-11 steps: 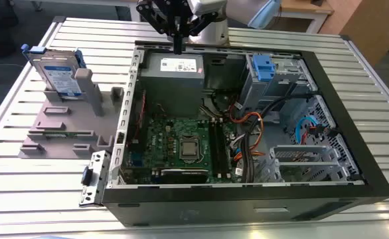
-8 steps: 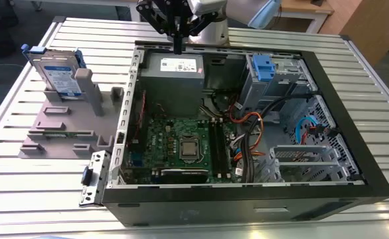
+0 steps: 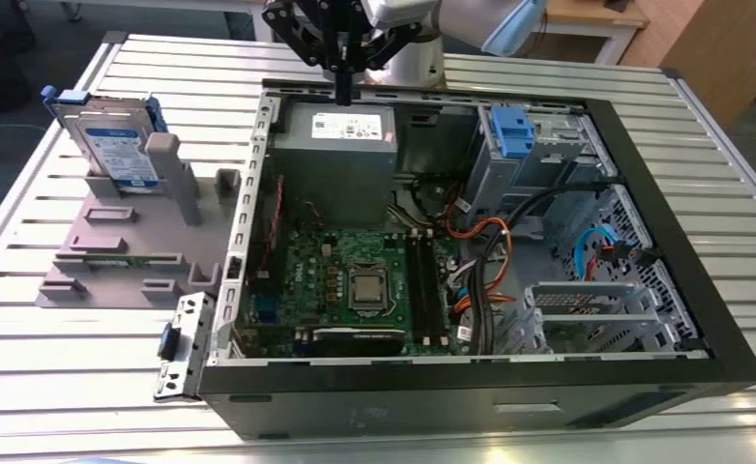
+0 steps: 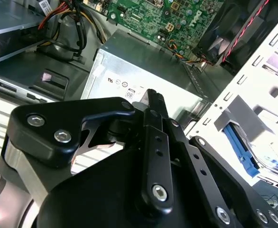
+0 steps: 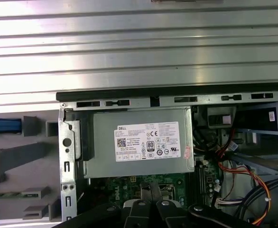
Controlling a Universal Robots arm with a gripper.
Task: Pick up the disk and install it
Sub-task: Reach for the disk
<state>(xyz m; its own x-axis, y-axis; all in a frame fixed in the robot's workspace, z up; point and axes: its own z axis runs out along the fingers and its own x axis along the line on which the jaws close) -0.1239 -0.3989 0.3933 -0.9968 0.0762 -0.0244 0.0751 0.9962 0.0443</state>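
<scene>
The disk (image 3: 114, 145), a silver drive with a white-and-blue label in a bright blue bracket, stands upright in a grey fixture (image 3: 120, 242) on the table, at the exterior view's left of the open computer case (image 3: 662, 232). Its blue bracket edge (image 5: 4, 126) shows in the first wrist view, and the same blue part (image 4: 238, 147) in the second wrist view. My gripper (image 3: 343, 95) hangs over the case's rear edge above the power supply, well apart from the disk. Its black fingers (image 4: 154, 99) are shut with nothing between them. The gripper (image 5: 148, 202) points down toward the power supply.
Inside the case lie a grey power supply box with a white sticker (image 3: 339, 130), a green motherboard (image 3: 352, 280), orange and black cables (image 3: 481, 242) and a drive bay with a small blue latch (image 3: 513, 130). A slatted metal table (image 3: 43, 358) surrounds the case.
</scene>
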